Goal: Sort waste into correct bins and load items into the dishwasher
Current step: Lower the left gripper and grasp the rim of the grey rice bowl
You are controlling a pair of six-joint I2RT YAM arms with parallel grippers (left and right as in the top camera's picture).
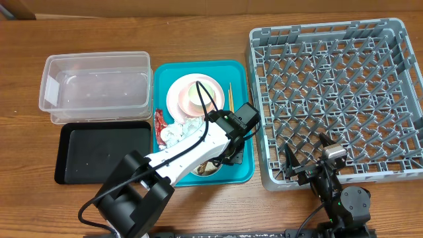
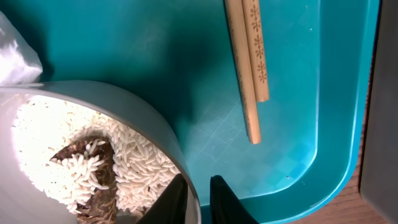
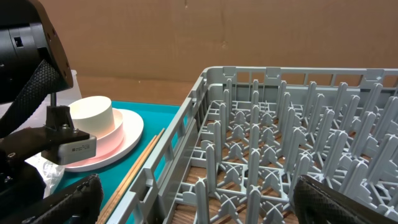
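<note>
Sitting at the near end of the teal tray (image 1: 165,71), the bowl (image 2: 124,102) holds white rice (image 2: 134,158) with a brownish food scrap (image 2: 93,171) lying in it. The left gripper (image 2: 196,180) straddles the bowl's rim, one finger (image 2: 174,199) inside against the rice and the other outside over the tray floor. The jaws are narrow around the rim, but whether they actually press it I cannot tell.

Just beyond the bowl, the two wooden chopsticks (image 2: 250,68) lie side by side on the tray, apart from the bowl. At the tray's far end a pale pink plate (image 1: 180,100) carries a small white cup (image 3: 92,115). Crumpled white napkins (image 1: 177,132) and a red wrapper (image 1: 159,122) lie on the tray's left side.

Left of the tray stand the clear tub (image 1: 96,84) and, nearer, the black tray (image 1: 102,153), all on the wooden table (image 1: 218,211).

To the tray's right is the grey dish rack (image 1: 337,92). The right gripper (image 3: 199,208) hangs over the rack's near left corner, fingers spread wide and holding nothing.
</note>
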